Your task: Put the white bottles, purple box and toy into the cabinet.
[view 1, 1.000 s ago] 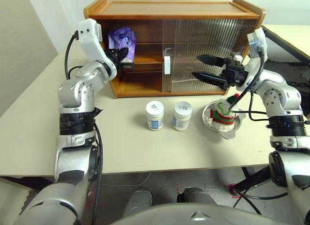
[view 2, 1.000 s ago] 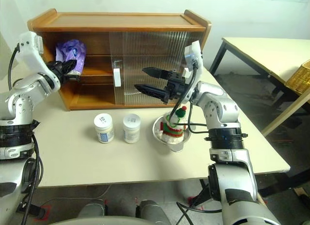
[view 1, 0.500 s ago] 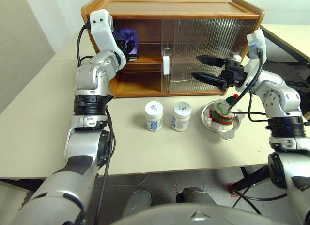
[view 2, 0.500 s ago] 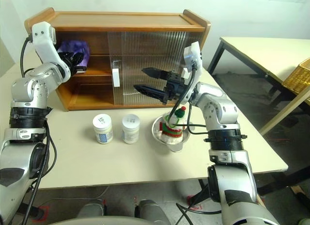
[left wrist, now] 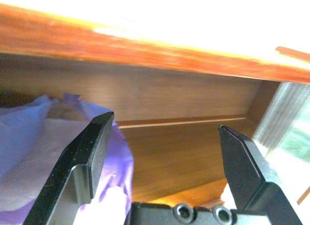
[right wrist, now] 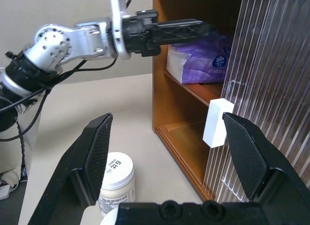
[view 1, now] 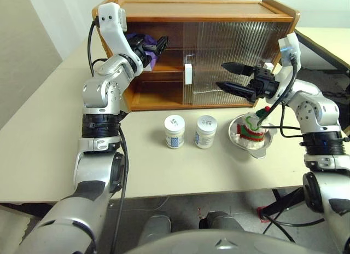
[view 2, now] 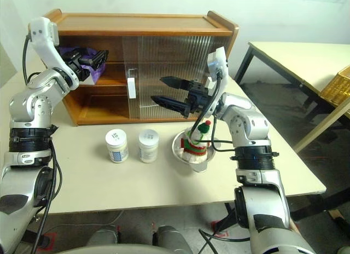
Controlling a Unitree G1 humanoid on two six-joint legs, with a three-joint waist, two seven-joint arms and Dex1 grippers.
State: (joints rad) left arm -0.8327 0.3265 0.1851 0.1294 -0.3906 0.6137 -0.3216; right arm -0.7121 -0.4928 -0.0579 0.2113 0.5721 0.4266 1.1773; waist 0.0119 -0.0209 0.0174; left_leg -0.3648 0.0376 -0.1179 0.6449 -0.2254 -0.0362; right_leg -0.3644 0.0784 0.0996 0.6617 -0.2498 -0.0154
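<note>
Purple box (right wrist: 201,60) sits inside cabinet (view 1: 219,13), shelf's right half free.

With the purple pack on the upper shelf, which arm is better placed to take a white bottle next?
Probably the right. The left's open gripper is at the purple box on the cabinet's open side, and the white bottles stand below. The right gripper, also open, hangs before the ribbed door, nearer the bottles.

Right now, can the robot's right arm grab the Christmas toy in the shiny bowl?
Probably yes. The toy sits uncovered in the bowl, just below the right gripper, whose fingers are open and empty, with nothing between.
</note>
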